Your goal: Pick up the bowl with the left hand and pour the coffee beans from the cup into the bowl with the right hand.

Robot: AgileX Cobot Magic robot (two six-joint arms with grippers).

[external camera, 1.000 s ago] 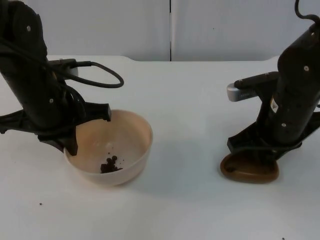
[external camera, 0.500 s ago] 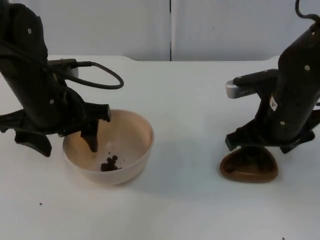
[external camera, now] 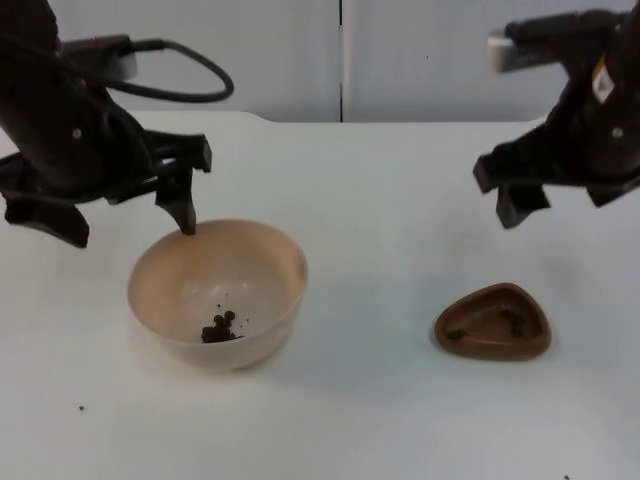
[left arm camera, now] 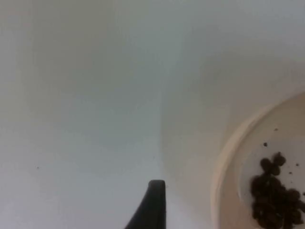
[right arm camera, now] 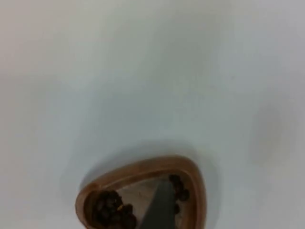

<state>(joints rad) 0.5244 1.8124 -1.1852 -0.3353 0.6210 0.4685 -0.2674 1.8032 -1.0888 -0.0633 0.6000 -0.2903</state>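
The pale cream, round plastic bowl [external camera: 217, 293] stands on the white table top [external camera: 380, 220], with a small heap of dark coffee beans [external camera: 220, 329] on its floor. The left gripper [external camera: 118, 212] hangs above the bowl's far rim, fingers spread wide: one black fingertip [external camera: 185, 213] points down just over the rim, the other lies well out to the side, and nothing is held between them. In the left wrist view the bowl's rim [left arm camera: 224, 167] curves past with the beans [left arm camera: 274, 191] inside.

The brown, rounded-triangular shallow cup [external camera: 493, 322] rests on the table well to the right of the bowl, with a few beans left in it [right arm camera: 114, 210]. The right gripper [external camera: 550, 190] hangs high above it, clear of the cup and holding nothing; its fingers are apart.

Judged from this layout, neither vessel is held, so either the pour is over or both grasps remain to be made. A further pour would call for the left gripper to descend and close across the bowl's wall, and the right to drop onto the cup's low rim.

A dark speck lies on the table near the bowl. The grey partition wall [external camera: 340, 55] stands behind. Nothing lies between bowl and cup.
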